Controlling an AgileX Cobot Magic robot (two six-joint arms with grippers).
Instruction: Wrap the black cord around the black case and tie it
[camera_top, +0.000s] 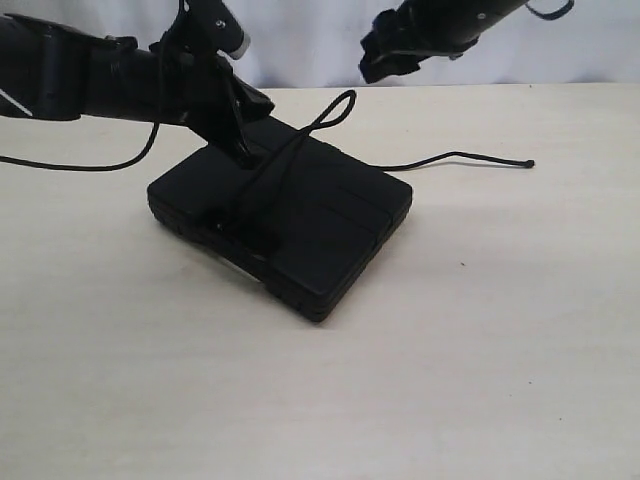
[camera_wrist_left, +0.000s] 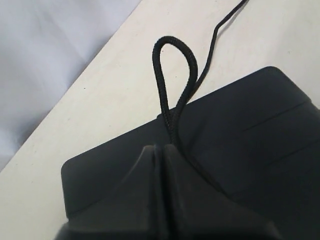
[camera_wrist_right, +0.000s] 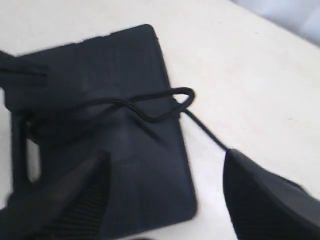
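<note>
The black case (camera_top: 330, 225) lies flat in the middle of the table. The black cord (camera_top: 335, 108) crosses its top and stands up in a loop over the far edge. Its tail (camera_top: 460, 155) trails right across the table to a knotted end. My left gripper (camera_top: 247, 153) is over the case's far left part, shut on nothing. In the left wrist view the loop of the cord (camera_wrist_left: 172, 65) sticks out past the left gripper (camera_wrist_left: 167, 148), above the case (camera_wrist_left: 260, 135). My right gripper (camera_top: 385, 55) hangs open high above the back. Between its fingers (camera_wrist_right: 75, 195) the case (camera_wrist_right: 115, 65) and cord (camera_wrist_right: 150, 114) show below.
A smooth black cable (camera_top: 90, 165) from the left arm droops onto the table at the left. A pale cloth backdrop (camera_top: 300, 40) runs behind the table's far edge. Bare tabletop (camera_top: 320, 400) lies in front of the case.
</note>
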